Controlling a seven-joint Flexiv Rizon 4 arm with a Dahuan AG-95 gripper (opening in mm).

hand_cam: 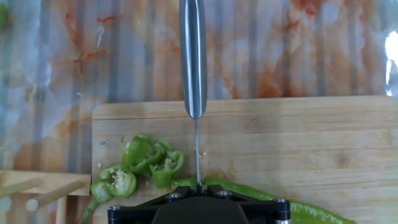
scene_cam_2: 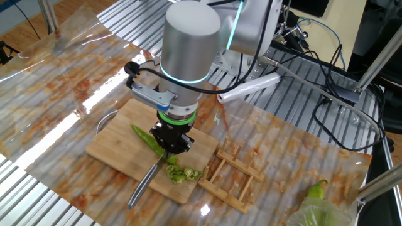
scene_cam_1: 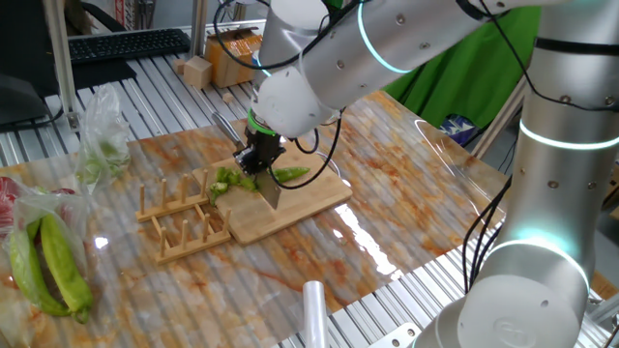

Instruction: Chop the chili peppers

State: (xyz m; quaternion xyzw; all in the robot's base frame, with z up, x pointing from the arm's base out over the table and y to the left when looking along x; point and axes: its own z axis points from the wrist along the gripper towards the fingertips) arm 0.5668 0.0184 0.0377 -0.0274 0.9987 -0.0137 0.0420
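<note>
A slender green chili pepper (hand_cam: 249, 188) lies across the wooden cutting board (hand_cam: 298, 143). Several cut slices (hand_cam: 146, 163) sit in a heap to its left. My gripper (hand_cam: 198, 190) is shut on a knife. The knife's thin blade (hand_cam: 197, 152) stands edge-down on the cut end of the chili, and its steel handle (hand_cam: 193, 56) points away. In one fixed view the gripper (scene_cam_1: 259, 155) holds the blade (scene_cam_1: 270, 193) between the slices (scene_cam_1: 227, 181) and the chili (scene_cam_1: 292, 174). The other fixed view shows the gripper (scene_cam_2: 171, 143) over the chili (scene_cam_2: 144, 137), with the slices (scene_cam_2: 179, 173) beside it.
A wooden peg rack (scene_cam_1: 179, 220) touches the board's left end. Bigger yellow-green peppers in a plastic bag (scene_cam_1: 48, 263) lie at the front left, with another bag (scene_cam_1: 102, 145) behind them. A white roll (scene_cam_1: 314, 311) lies near the front edge. Cables and boxes crowd the back.
</note>
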